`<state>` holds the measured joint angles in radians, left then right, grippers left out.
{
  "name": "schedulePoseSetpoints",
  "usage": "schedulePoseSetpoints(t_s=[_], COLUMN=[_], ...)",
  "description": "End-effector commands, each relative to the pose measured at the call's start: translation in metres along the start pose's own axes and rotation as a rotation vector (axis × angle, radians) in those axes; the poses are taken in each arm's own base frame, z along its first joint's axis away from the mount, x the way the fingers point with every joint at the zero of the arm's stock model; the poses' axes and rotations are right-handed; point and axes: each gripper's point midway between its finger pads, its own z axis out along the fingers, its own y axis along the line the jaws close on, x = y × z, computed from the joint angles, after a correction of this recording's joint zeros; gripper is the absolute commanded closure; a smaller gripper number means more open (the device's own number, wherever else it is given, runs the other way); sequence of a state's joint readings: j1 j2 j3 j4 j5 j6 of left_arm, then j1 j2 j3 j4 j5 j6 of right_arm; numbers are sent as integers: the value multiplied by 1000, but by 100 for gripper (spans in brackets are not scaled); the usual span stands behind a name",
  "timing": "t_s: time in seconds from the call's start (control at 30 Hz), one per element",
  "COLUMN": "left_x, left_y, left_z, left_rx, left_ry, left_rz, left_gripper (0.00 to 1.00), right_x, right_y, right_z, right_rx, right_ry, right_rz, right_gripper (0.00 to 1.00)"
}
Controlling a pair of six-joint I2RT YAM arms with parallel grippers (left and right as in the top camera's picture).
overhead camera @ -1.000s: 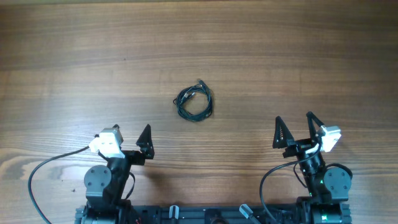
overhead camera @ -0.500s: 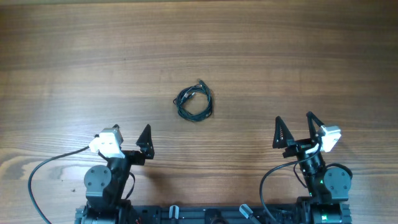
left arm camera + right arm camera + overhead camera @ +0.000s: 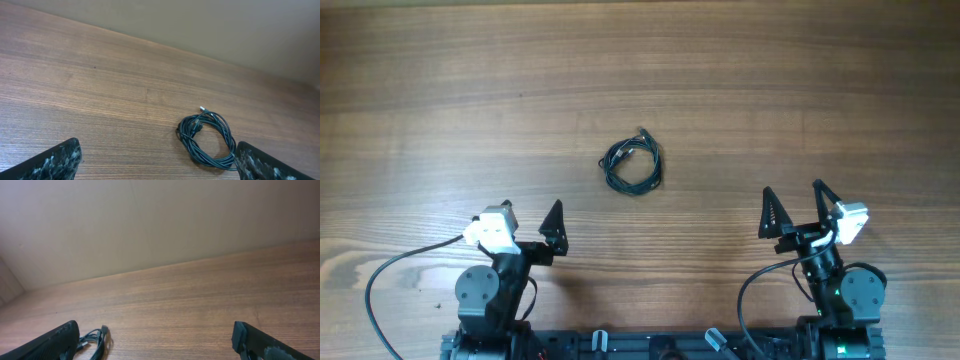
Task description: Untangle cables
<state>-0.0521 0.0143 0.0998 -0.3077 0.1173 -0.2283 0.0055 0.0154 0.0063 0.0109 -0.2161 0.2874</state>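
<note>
The cables (image 3: 620, 182) lie as one small dark coiled bundle on the wooden table (image 3: 770, 80), a little left of centre, with a small plug at the bundle's top. My left gripper (image 3: 525, 216) stands open near the front edge, down-left of the bundle and apart from it. My right gripper (image 3: 793, 195) is open too, down-right of it. In the left wrist view the cables (image 3: 198, 152) lie ahead, close to the right finger (image 3: 260, 162), with the left gripper (image 3: 157, 150) empty. In the right wrist view the cables (image 3: 98, 346) peek out beside the left finger (image 3: 55, 342) of the empty right gripper (image 3: 155, 330).
Both arm bases and their thick black wires (image 3: 380, 290) sit along the table's near edge. A plain beige wall (image 3: 160, 225) rises behind the table's far edge in the wrist views.
</note>
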Motion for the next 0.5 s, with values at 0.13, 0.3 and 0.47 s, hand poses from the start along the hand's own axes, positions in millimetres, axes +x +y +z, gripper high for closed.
schedulePoseSetpoints(t_s=[0.13, 0.3, 0.47], left_x=[-1, -19, -59], left_y=[1, -25, -44], left_z=[0, -5, -33], left_rx=[-6, 124, 139], left_ry=[-11, -56, -29], left_rz=[20, 0, -3], left_gripper=[0, 0, 0], right_x=[-4, -6, -49], right_y=[-17, 14, 57], right_z=[-1, -1, -15], right_rx=[100, -74, -264], right_ry=[-25, -16, -75], right_rz=[5, 43, 3], right_gripper=[0, 0, 0])
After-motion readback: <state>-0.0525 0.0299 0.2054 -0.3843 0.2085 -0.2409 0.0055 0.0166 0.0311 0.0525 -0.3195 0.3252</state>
